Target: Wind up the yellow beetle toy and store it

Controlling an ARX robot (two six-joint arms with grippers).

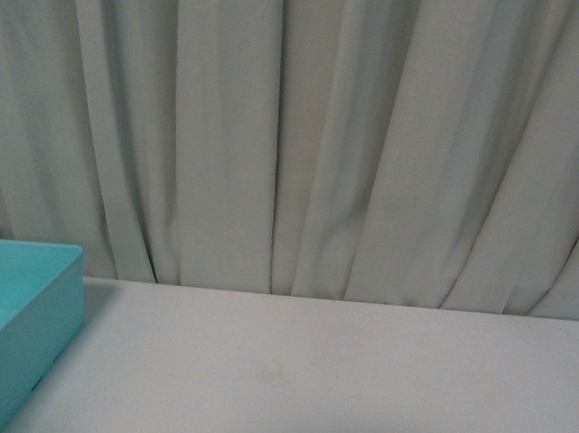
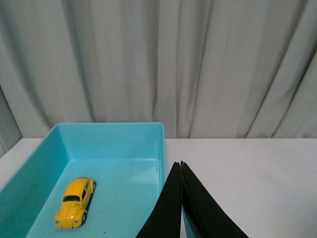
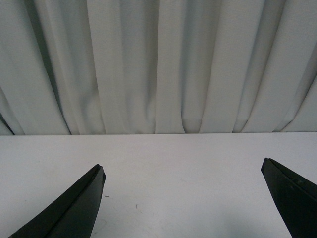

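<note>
The yellow beetle toy (image 2: 75,202) rests on its wheels on the floor of a turquoise bin (image 2: 114,130), seen in the left wrist view. My left gripper (image 2: 181,164) is shut with nothing in it, its black fingers pressed together above the bin's near right wall, apart from the toy. In the right wrist view my right gripper (image 3: 183,167) stands wide open over bare white table, with nothing between its fingers. Neither gripper shows in the front view, and the toy is hidden there.
The turquoise bin (image 1: 20,321) sits at the table's left edge in the front view. The white table (image 1: 337,381) spreads to its right. A pale pleated curtain (image 1: 306,128) hangs right behind the table's far edge.
</note>
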